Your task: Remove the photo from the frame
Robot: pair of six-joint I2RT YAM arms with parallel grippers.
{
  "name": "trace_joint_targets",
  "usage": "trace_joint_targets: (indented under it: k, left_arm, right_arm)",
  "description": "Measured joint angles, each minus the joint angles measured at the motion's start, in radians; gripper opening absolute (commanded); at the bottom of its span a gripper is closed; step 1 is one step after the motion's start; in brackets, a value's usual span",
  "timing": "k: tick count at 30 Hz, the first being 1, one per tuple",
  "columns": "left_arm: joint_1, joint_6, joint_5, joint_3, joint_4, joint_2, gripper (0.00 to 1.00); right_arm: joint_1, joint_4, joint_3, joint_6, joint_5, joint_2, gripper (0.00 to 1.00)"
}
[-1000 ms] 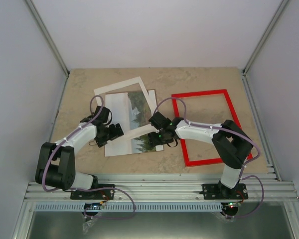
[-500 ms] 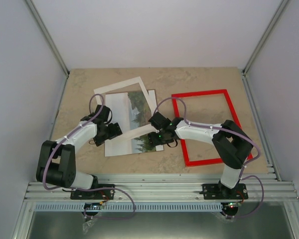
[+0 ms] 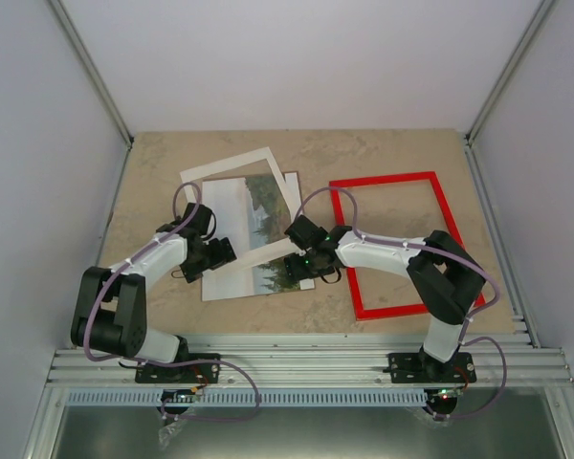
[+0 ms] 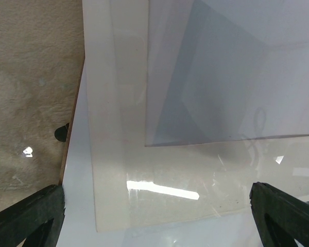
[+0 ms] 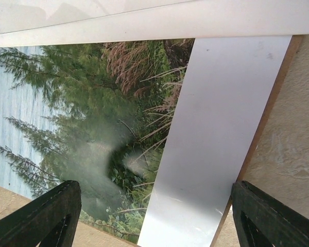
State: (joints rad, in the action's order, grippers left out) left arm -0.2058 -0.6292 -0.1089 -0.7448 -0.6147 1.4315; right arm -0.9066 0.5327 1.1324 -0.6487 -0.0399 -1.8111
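Two claws, both spread wide, neither gripping anything. Left claw (image 4: 157, 216) hovers over glossy pale sheets (image 4: 118, 128). Right claw (image 5: 157, 216) hovers over rectangular paper landscape photo (image 5: 92, 128), green trees directly beneath. Photo lies flat on beige counter (image 3: 411, 153) between both claws, atop thin brown backing board (image 5: 265, 118). White cut-out card mat (image 3: 230, 164) lies askew beyond both claws. Thin bright red rectangular frame (image 3: 383, 180) lies empty to right of right claw, apart from photo. Photo likely light, floppy, slick, easily creased. Best hold probably free edge near right claw, lifted first, pinched gently.
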Motion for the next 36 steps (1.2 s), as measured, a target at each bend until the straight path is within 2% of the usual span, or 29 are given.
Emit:
trace_joint_targets:
  k: [19, 36]
  left_arm:
    - [0.0, 0.0, -0.024, 0.003, 0.012, 0.0, 1.0]
    - [0.0, 0.0, -0.024, 0.004, 0.013, 0.0, 1.0]
  right_arm:
    - [0.0, 0.035, 0.035, -0.004, 0.03, -0.023, 0.83]
    - [-0.013, 0.05, 0.035, -0.012, 0.044, -0.023, 0.82]
